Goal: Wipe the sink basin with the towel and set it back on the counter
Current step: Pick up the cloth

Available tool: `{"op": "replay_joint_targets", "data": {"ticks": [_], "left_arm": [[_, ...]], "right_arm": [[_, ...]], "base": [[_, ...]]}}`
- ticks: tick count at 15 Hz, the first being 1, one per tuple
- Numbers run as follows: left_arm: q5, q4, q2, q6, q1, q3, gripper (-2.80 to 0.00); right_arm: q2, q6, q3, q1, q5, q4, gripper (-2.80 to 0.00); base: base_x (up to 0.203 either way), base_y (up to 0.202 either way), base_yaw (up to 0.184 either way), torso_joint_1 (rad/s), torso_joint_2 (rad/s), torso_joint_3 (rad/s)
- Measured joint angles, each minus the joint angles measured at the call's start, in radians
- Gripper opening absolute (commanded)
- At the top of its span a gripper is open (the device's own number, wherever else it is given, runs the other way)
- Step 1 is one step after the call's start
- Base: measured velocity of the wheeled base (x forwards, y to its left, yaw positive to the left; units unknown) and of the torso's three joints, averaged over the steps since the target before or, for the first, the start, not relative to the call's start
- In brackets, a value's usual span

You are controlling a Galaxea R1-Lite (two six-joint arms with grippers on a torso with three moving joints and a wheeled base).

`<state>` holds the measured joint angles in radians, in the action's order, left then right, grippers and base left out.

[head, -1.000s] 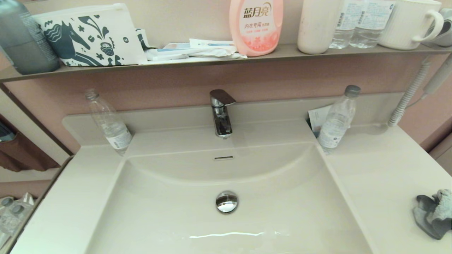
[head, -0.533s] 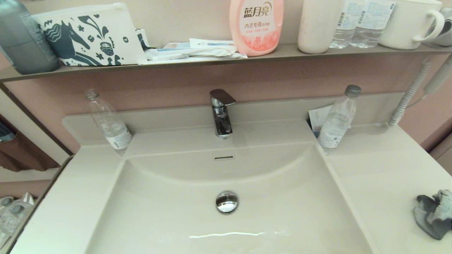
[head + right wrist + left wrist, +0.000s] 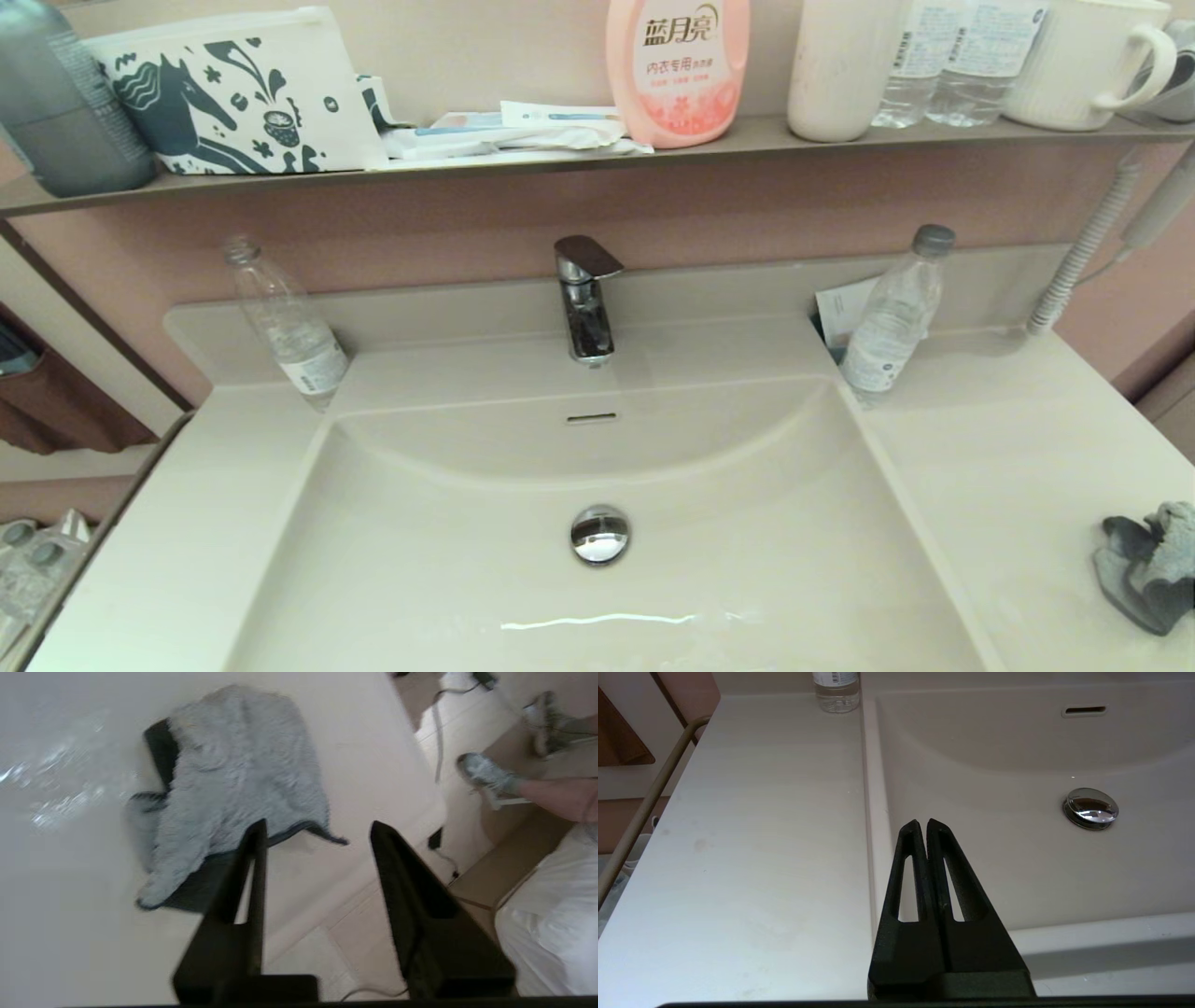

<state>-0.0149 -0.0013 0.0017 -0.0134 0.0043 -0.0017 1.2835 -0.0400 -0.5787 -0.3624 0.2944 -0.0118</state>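
The cream-white sink basin [image 3: 467, 560] fills the middle of the head view, with its chrome drain plug [image 3: 599, 534] and slot overflow [image 3: 592, 417]. The towel [image 3: 1144, 567], dark grey with a pale fluffy side, lies crumpled on the counter [image 3: 1008, 467] at the far right edge. In the right wrist view my right gripper [image 3: 317, 828] hangs open above the counter's outer edge, just beside the towel [image 3: 233, 779], holding nothing. My left gripper [image 3: 923, 823] is shut and empty over the basin's left rim [image 3: 873, 812]. Neither gripper shows in the head view.
Two clear water bottles [image 3: 289, 327] [image 3: 892, 317] stand at the back corners beside the chrome tap [image 3: 583, 299]. The brown shelf [image 3: 560, 154] above carries a horse-print pouch, a pink bottle and cups. A person's legs [image 3: 537, 793] show beyond the counter edge.
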Motion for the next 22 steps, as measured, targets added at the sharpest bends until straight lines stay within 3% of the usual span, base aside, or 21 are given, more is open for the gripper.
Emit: {"op": "replay_joint_targets", "data": {"ticks": [3,6,11,15,19,20,22], "left_arm": [[0.0,0.0,0.0,0.0,0.0,0.0,-2.8],[0.0,0.0,0.0,0.0,0.0,0.0,-2.8],[0.0,0.0,0.0,0.0,0.0,0.0,-2.8],[0.0,0.0,0.0,0.0,0.0,0.0,-2.8],[0.0,0.0,0.0,0.0,0.0,0.0,-2.8],[0.0,0.0,0.0,0.0,0.0,0.0,-2.8],[0.0,0.0,0.0,0.0,0.0,0.0,-2.8]], "right_arm": [[0.012,0.025,-0.071,-0.005,-0.132,-0.145,0.0],[0.023,0.042,-0.091,-0.006,-0.221,-0.169,0.0],[0.092,0.053,-0.074,-0.011,-0.228,-0.157,0.0],[0.181,0.051,-0.068,-0.062,-0.251,-0.043,0.0],[0.241,0.042,-0.068,-0.073,-0.286,-0.018,0.0],[0.25,0.042,-0.068,-0.072,-0.286,-0.016,-2.8],[0.263,0.042,-0.068,-0.072,-0.287,-0.002,-2.8]], "base": [[0.0,0.0,0.0,0.0,0.0,0.0],[0.0,0.0,0.0,0.0,0.0,0.0],[0.0,0.0,0.0,0.0,0.0,0.0],[0.0,0.0,0.0,0.0,0.0,0.0],[0.0,0.0,0.0,0.0,0.0,0.0],[0.0,0.0,0.0,0.0,0.0,0.0],[0.0,0.0,0.0,0.0,0.0,0.0]]}}
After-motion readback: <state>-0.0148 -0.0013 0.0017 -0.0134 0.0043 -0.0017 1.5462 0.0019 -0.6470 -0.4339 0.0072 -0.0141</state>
